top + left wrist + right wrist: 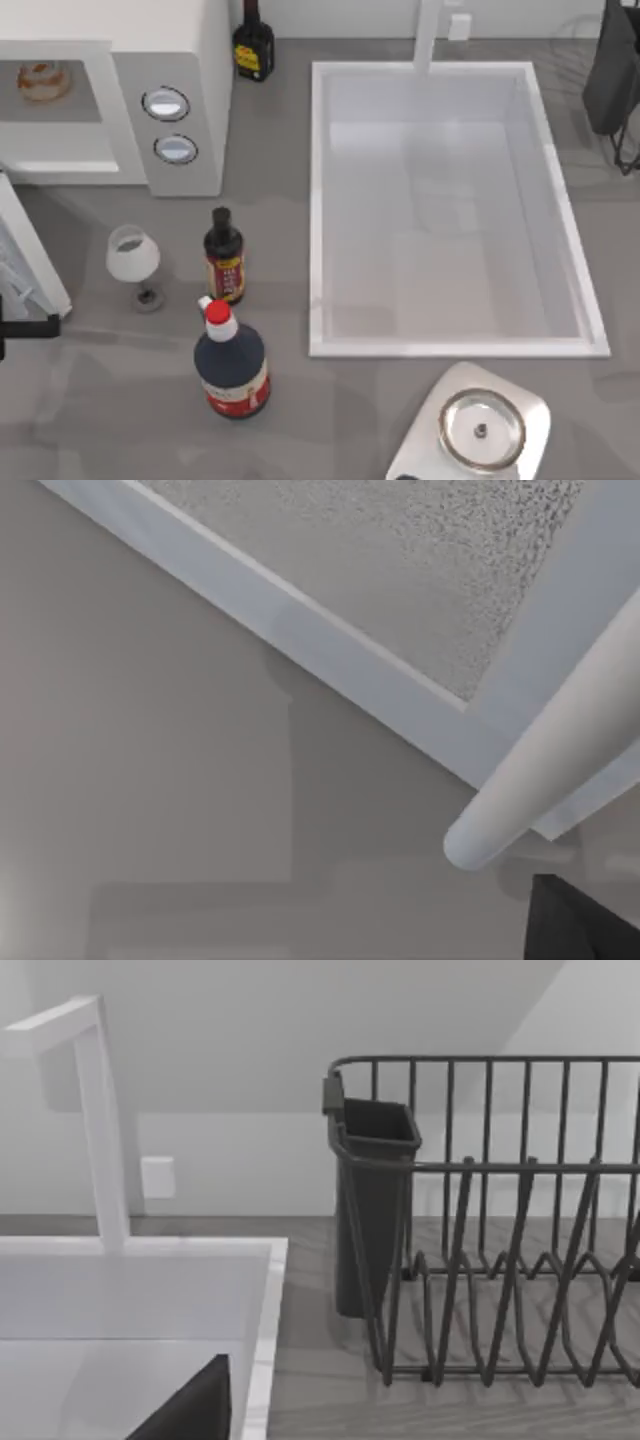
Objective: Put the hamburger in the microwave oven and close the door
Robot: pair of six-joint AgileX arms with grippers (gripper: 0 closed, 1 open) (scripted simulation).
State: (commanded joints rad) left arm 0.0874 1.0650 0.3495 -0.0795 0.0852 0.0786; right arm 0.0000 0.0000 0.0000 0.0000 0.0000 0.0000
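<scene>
The hamburger sits inside the grey cavity of the microwave oven at the table's back left. The door stands swung open, angling toward the front along the left edge. A dark part of my left gripper lies just in front of the door's free end. In the left wrist view the door's speckled window and white bar handle are very close, with a dark piece of the left gripper just beyond the handle. A dark piece of my right gripper shows in front of the sink in the right wrist view.
A wine glass, a small dark bottle and a red-capped bottle stand in front of the microwave. Another bottle is beside it. The white sink fills the middle, a scale sits front right, a dish rack back right.
</scene>
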